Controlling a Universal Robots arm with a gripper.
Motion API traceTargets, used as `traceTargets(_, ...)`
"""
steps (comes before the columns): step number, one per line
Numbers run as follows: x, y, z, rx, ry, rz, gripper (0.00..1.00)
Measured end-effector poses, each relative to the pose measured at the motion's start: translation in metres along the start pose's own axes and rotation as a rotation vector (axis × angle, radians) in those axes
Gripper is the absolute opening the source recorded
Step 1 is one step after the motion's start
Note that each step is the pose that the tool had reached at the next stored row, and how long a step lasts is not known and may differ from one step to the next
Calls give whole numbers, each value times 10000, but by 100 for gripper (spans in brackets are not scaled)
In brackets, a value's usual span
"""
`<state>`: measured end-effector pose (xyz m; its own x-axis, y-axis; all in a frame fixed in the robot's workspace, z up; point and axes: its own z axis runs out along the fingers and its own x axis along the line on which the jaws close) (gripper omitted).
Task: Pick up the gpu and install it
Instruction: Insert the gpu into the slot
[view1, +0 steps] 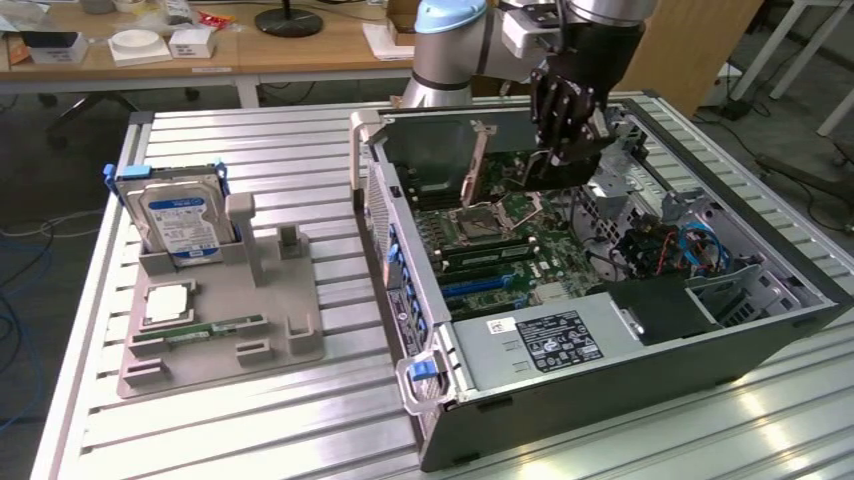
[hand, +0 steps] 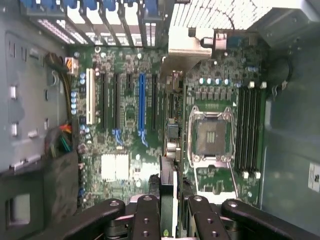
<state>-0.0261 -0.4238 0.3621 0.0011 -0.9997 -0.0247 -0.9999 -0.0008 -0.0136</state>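
My gripper (view1: 566, 150) hangs over the back part of the open computer case (view1: 641, 375), shut on the gpu (view1: 578, 168), a dark card held on edge above the motherboard (view1: 514, 255). In the wrist view the gpu (hand: 168, 177) runs edge-on out from between the black fingers (hand: 145, 220), and its silver end bracket (hand: 187, 47) reaches toward the case's rear slots. The card hovers beside the CPU socket (hand: 212, 132), apart from the long blue expansion slot (hand: 141, 107). Its lower edge looks clear of the board.
On the grooved table (view1: 267, 140), a grey fixture tray (view1: 267, 310) at the exterior view's left holds a hard drive with a blue-white label (view1: 180, 220), a RAM stick (view1: 200, 328) and a CPU chip (view1: 167, 302). Cables and a drive cage (view1: 667, 250) crowd the case's right side.
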Motion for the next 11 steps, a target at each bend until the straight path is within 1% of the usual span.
traceTargets(3,11,37,17,-2,5,12,27)
traceTargets(7,111,44,34,0,2,23,27)
traceTargets(8,122,61,41,2,1,25,27)
traceTargets(11,127,187,71,0,1,22,27)
